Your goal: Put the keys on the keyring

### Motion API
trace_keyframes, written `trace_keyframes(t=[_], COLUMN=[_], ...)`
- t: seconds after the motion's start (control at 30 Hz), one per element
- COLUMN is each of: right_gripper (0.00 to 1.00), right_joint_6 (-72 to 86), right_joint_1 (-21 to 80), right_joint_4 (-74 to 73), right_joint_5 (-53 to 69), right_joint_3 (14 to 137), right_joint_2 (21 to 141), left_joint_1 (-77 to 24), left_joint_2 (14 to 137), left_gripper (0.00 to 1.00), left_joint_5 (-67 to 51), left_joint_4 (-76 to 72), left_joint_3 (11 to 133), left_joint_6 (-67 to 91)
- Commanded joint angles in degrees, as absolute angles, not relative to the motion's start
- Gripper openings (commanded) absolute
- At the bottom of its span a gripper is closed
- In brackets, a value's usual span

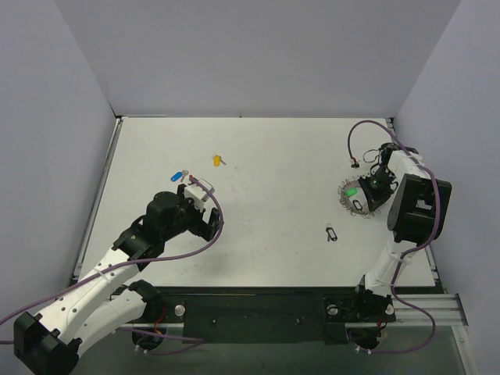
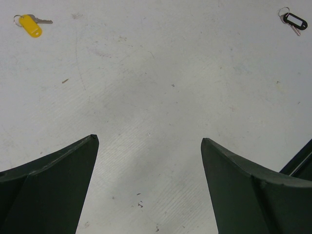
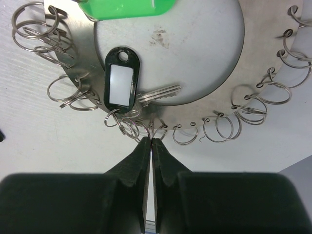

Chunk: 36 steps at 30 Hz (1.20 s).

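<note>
The keyring (image 1: 356, 205) is a round metal disc (image 3: 204, 53) with several split rings hung round its rim. A black-tagged key (image 3: 122, 83) and a green-tagged key (image 3: 126, 7) lie on it. My right gripper (image 3: 151, 140) is shut, its tips pinching a thin split ring (image 3: 153, 130) at the disc's near edge. In the top view, a yellow key (image 1: 217, 160) and a blue key (image 1: 178, 175) lie on the table at the back left. My left gripper (image 2: 148, 141) hangs open over bare table with nothing between its fingers. The yellow key (image 2: 30, 24) sits beyond it, slightly to the right.
Another black-tagged key (image 1: 332, 232) lies loose on the table in front of the disc, also seen from the left wrist (image 2: 294, 22). Grey walls (image 1: 55, 117) close the table on three sides. The right arm (image 1: 414, 211) stands beside the disc.
</note>
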<state>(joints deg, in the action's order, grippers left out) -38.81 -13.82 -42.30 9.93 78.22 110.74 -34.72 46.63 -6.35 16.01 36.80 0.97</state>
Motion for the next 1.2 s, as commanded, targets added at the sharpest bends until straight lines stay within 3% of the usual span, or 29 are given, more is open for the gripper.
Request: trace_keyframes(t=[0.0, 0.6, 0.77, 1.17], right_gripper=[0.02, 0.08, 0.12, 0.22], right_joint_6=[-38.06, -37.53, -37.44, -52.36], right_joint_1=[-13.98, -13.97, -15.73, -23.64], right_joint_4=[-44.65, -44.39, -45.70, -44.04], right_joint_5=[9.58, 8.53, 14.13, 19.51], right_joint_3=[78.05, 78.13, 79.10, 72.78], right_joint_2=[108.10, 109.16, 105.83, 99.76], left_joint_1=[-34.37, -34.36, -34.36, -34.37], left_joint_2=[46.58, 46.41, 46.41, 46.14], left_gripper=[0.97, 0.97, 0.97, 0.97], left_joint_5=[-7.29, -7.38, -7.38, -7.82], left_joint_4=[15.03, 15.03, 15.03, 14.94], left_joint_3=[38.76, 38.67, 38.67, 38.67], left_joint_6=[0.44, 0.53, 0.53, 0.44])
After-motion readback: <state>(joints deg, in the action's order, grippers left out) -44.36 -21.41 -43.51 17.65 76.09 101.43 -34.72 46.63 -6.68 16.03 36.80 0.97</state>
